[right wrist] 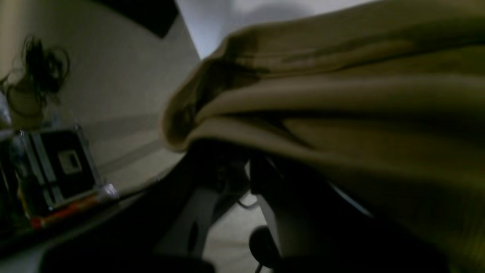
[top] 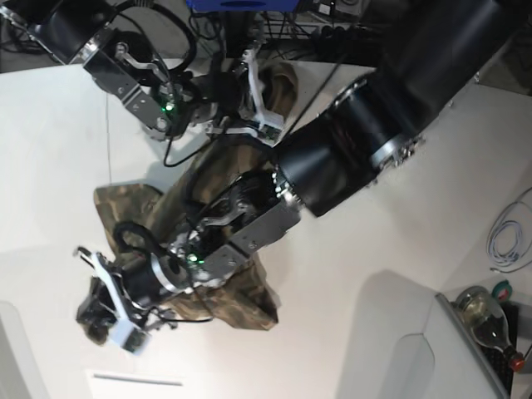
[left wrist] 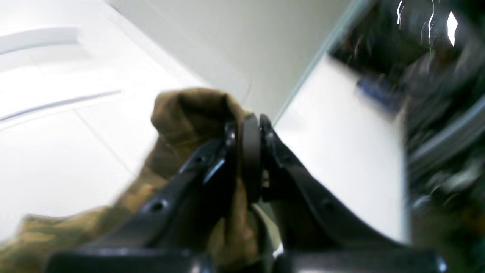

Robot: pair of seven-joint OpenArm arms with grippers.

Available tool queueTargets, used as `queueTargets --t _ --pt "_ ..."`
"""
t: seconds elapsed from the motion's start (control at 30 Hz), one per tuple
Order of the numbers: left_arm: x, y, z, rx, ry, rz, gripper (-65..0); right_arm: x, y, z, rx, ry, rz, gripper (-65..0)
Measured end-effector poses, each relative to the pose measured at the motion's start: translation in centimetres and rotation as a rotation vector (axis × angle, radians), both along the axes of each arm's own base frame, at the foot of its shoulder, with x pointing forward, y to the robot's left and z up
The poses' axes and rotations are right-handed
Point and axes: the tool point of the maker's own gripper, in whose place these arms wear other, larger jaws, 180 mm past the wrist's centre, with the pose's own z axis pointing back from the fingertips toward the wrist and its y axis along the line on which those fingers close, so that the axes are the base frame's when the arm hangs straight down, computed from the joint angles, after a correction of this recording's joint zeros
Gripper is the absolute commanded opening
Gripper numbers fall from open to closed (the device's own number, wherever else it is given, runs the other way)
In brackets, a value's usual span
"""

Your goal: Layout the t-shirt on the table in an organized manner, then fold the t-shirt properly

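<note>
Nearest the base camera, the left gripper point(top: 104, 303) is pinching a bunched corner of the t-shirt point(top: 224, 179), its jaws pressing together on brown cloth in the left wrist view. Across the middle, the cloth is hanging stretched and twisted above the white desk point(top: 374, 241), only a lower edge seeming to touch it. Farther back, the right gripper point(top: 264, 91) is clamping another bunch. By my judgement the laying-out is only under way; flattening and every fold are remaining.
</note>
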Motion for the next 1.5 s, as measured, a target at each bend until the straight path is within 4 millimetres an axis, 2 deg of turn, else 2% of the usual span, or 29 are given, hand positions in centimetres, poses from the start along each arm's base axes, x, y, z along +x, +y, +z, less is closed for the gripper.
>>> queueTargets --t 0.1,0.2,0.23,0.3,0.33,0.4,0.43,0.5,0.57,0.63,0.7,0.73,0.8,0.87,0.93,1.0,1.1,1.17,1.27,1.33,1.4,1.5 --pt "-1.2 -1.3 -0.4 0.037 -0.042 -0.075 -65.0 -0.3 0.7 0.5 0.02 -0.003 0.006 -65.0" --pt "0.4 0.5 -2.7 0.085 -0.022 -0.004 -38.8 -1.0 2.0 1.2 0.069 0.012 0.016 -64.4" --pt "1.1 1.3 -3.1 0.091 -0.008 0.023 -30.1 -1.4 1.9 1.2 0.073 0.018 0.022 -64.2" --pt "1.6 1.7 -2.9 0.086 -0.015 0.038 -15.8 -2.3 1.4 0.8 0.058 0.036 0.026 -64.1" --pt "1.6 1.5 -2.8 0.081 -0.02 0.033 -9.4 -2.7 1.1 0.5 0.041 0.044 0.034 -64.1" --pt "1.6 1.4 -3.1 0.088 -0.014 0.035 -1.3 -2.9 1.7 0.8 0.065 0.05 0.026 -61.8" --pt "1.6 1.4 -3.4 0.092 -0.008 0.035 0.0 -3.0 1.8 0.9 0.071 0.049 0.025 -58.1" --pt "1.5 1.4 -3.5 0.095 -0.004 0.034 0.0 -2.8 1.5 0.9 0.067 0.053 0.01 -46.2" --pt "2.5 2.3 -3.1 0.062 0.022 0.069 0.0 -2.2 1.1 1.2 0.08 0.053 -0.042 -34.2" --pt "4.7 4.4 -2.0 -0.013 0.057 0.173 0.0 -1.1 0.4 1.8 0.093 0.038 -0.101 -23.0" --pt "6.9 7.6 -1.4 -0.093 0.09 0.282 0.0 0.4 -0.8 2.5 0.105 0.011 -0.169 -19.7" --pt "7.6 9.8 -2.0 -0.096 0.111 0.324 0.0 1.4 -1.8 2.8 0.108 0.0 -0.221 -20.0" --pt "8.5 15.0 -4.1 -0.067 0.18 0.403 0.0 3.1 -4.0 3.0 0.108 -0.019 -0.331 -21.2" --pt "8.5 22.2 -7.2 -0.008 0.256 0.532 0.0 4.3 -7.7 2.5 0.073 -0.019 -0.482 -22.5" --pt "7.0 28.7 -8.7 0.012 0.284 0.615 0.0 5.0 -11.7 2.0 0.008 -0.012 -0.662 -22.2" --pt "4.3 34.3 -9.4 0.018 0.295 0.698 0.0 5.5 -15.0 2.7 -0.03 -0.038 -0.772 -22.2" --pt "-0.6 41.1 -10.1 0.039 0.292 0.799 0.0 7.9 -17.2 6.5 0.018 -0.178 -0.868 -21.8" --pt "-4.5 45.3 -11.5 0.081 0.322 0.885 0.0 9.3 -16.2 8.7 0.059 -0.241 -0.834 -21.8" --pt "-10.9 50.6 -14.4 0.141 0.422 1.02 0.0 12.5 -12.5 10.7 0.092 -0.285 -0.688 -21.8" --pt "-13.8 52.0 -15.5 0.152 0.465 1.052 0.0 15.1 -10.3 11.8 0.081 -0.335 -0.585 -21.8" --pt "-15.7 52.6 -15.9 0.154 0.481 1.047 0.0 17.1 -8.7 12.0 0.014 -0.41 -0.489 -21.8" --pt "-17.3 52.6 -15.6 0.097 0.475 1.045 -9.2 17.9 -6.7 10.5 -0.092 -0.452 -0.377 -21.6"
